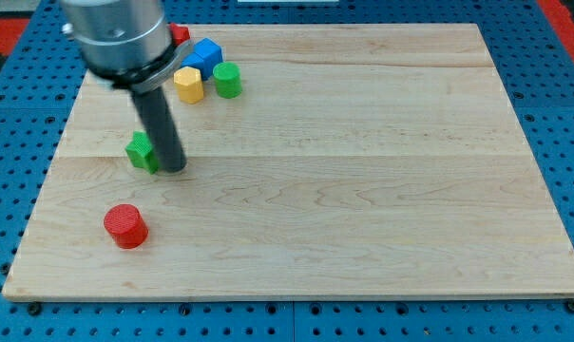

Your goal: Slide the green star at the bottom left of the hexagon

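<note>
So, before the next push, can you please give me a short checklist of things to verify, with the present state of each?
1. My tip beside the green star: ok, it stands at the star's right edge.
2. Actual contact: cannot tell, the rod hides that side.
3. Yellow hexagon located: ok, toward the view's top.
4. Star already at the hexagon's bottom left: not ok, too far below.
5. Red cylinder out of the path: ok, nearer the view's bottom.
6. Green cylinder apart from the hexagon: ok.
</note>
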